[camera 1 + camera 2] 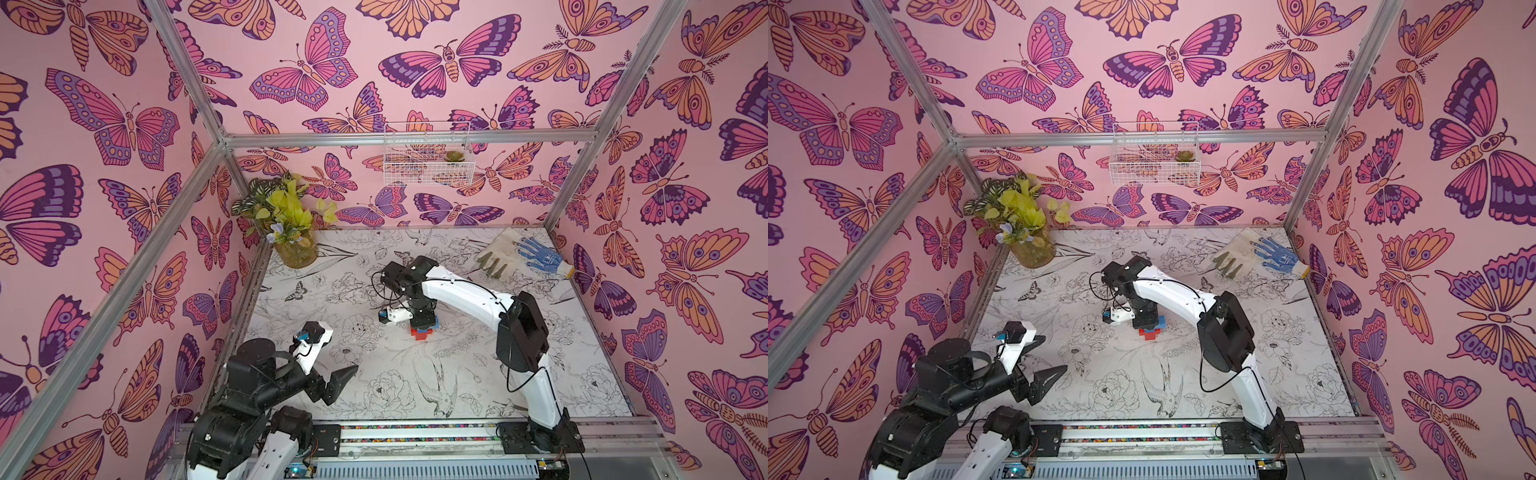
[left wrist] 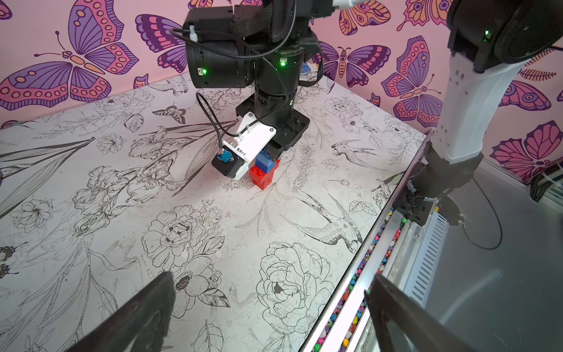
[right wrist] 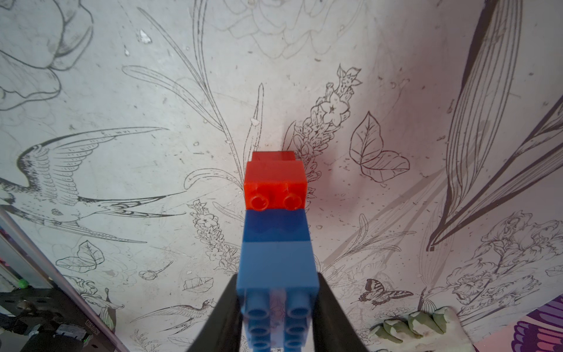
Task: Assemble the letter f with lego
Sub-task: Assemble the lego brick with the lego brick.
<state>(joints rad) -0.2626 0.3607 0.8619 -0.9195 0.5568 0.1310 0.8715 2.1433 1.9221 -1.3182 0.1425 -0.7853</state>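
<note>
Right jaws pinch the blue brick (image 3: 275, 259) by its flat sides: light, stiff, slick plastic, I'd say, so grip there. Left jaws hang spread, empty.

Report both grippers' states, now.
Left gripper: open, holding nothing.
Right gripper: shut on the blue brick that tops the lego stack.

The blue brick (image 3: 277, 268) is blurred close up, its studded end cut off.
</note>
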